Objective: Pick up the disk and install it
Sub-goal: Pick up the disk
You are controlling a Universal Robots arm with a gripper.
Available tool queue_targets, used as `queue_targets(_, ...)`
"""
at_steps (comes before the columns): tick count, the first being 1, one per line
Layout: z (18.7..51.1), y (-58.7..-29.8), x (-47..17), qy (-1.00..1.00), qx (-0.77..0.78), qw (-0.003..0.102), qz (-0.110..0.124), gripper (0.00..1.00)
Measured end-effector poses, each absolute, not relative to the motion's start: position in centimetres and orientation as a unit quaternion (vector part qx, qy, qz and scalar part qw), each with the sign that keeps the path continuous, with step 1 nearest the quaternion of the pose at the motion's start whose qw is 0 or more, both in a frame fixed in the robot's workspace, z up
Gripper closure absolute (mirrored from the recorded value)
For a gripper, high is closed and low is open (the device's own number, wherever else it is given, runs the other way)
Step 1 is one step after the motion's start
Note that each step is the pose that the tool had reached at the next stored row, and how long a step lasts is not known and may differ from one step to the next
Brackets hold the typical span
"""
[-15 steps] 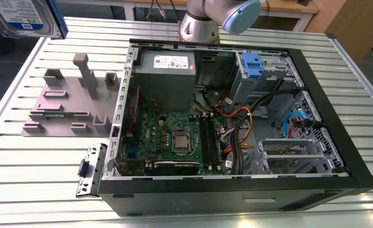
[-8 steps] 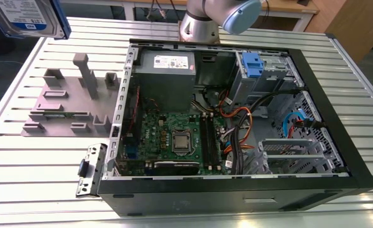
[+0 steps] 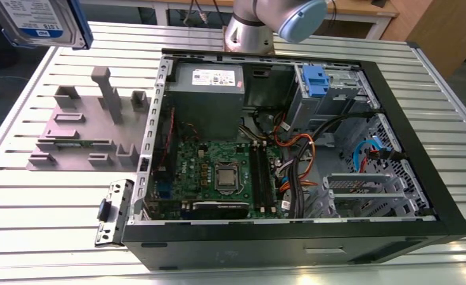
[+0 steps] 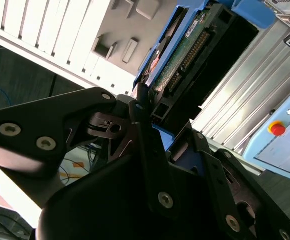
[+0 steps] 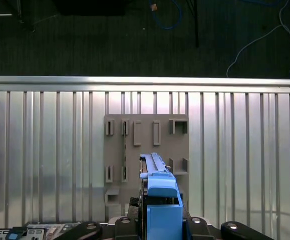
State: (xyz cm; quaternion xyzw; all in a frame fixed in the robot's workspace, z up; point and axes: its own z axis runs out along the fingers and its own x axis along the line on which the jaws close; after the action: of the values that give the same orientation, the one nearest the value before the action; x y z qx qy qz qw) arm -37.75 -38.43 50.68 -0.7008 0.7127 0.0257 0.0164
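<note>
The disk (image 3: pixel 38 21), a silver hard drive with a white-and-blue label in a blue bracket, hangs high above the table at the exterior view's upper left, well clear of the open computer case (image 3: pixel 296 237). In the second wrist view my gripper (image 4: pixel 160 117) is shut on the disk (image 4: pixel 185 55), whose green circuit-board side and connector face the camera. The first wrist view shows the disk (image 5: pixel 157 192) edge-on between the black fingers (image 5: pixel 127 222), hovering over the grey fixture plate (image 5: pixel 134 145).
Inside the case sit a grey power-supply box (image 3: pixel 209 83) and a drive cage with a blue latch (image 3: pixel 316 80). A grey fixture (image 3: pixel 82 130) and a loose metal bracket (image 3: pixel 114 211) lie on the slatted table (image 3: pixel 50 237). A pendant with a red button (image 4: pixel 277 129) rests nearby.
</note>
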Motion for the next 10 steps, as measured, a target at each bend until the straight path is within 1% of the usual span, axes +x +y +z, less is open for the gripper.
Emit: queue_targets(10,50.69,-38.43,-37.01,0.713,-0.701,0.016,0.026,0.64)
